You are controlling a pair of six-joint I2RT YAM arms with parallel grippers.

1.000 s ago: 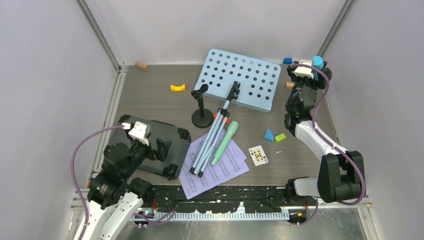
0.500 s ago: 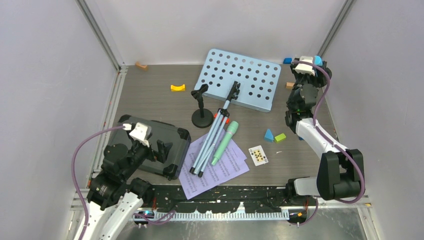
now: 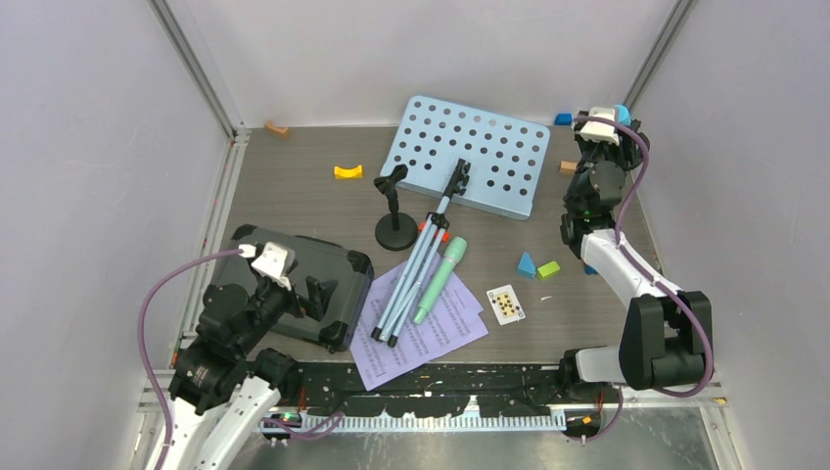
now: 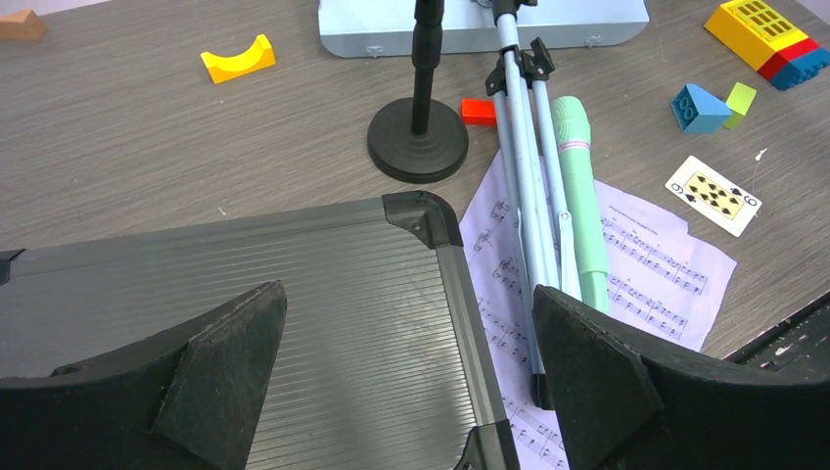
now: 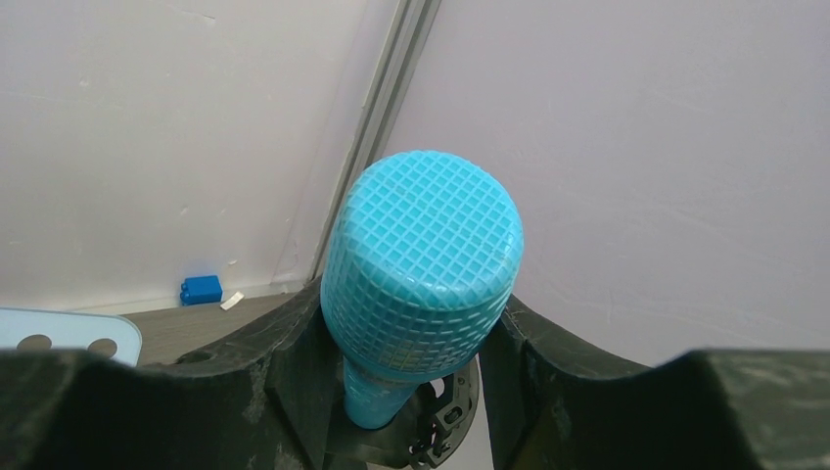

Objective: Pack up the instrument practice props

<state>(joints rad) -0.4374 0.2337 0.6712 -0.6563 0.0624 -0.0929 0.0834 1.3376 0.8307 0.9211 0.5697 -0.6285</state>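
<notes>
At the far right corner, right gripper (image 3: 609, 119) fingers (image 5: 284, 362) close against both sides of the blue toy microphone (image 5: 421, 250); cannot tell whether clamped. Over the dark grey case (image 4: 323, 284), left gripper (image 4: 406, 338) spread wide, holding nothing. Mid-table, green toy microphone (image 3: 440, 277) and tripod legs (image 3: 409, 279) lying across lilac sheet-music pages (image 3: 445, 333).

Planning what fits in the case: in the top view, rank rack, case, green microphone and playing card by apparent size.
1. The rack and the case look alike; the left arm hides part of the case, so unranked.
2. The green microphone.
3. The playing card.
</notes>
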